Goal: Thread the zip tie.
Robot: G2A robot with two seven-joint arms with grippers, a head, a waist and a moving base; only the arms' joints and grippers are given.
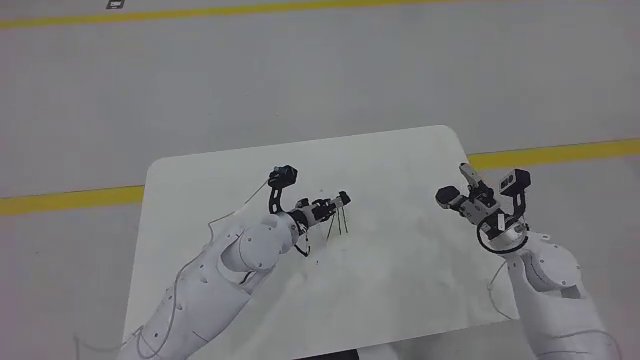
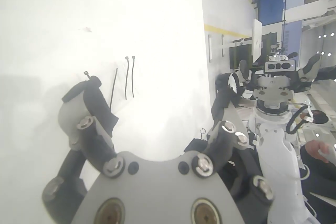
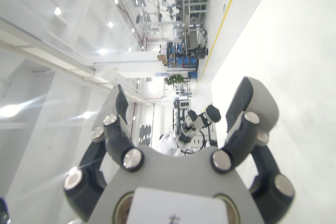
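We see thin black plastic zip ties (image 2: 126,78) beside the open left pincer (image 2: 155,88); the empty right pincer (image 1: 455,184), open too, hangs at the 3 o'clock edge of the white surface (image 1: 400,280).

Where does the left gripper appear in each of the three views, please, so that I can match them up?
Top view: the left gripper is mid-table, open, beside the zip ties.
Left wrist view: the left gripper is nearest the camera, spread wide beside the zip ties.
Right wrist view: the left gripper is far off, framed between the right gripper fingers.
Shared landmark: the white table.
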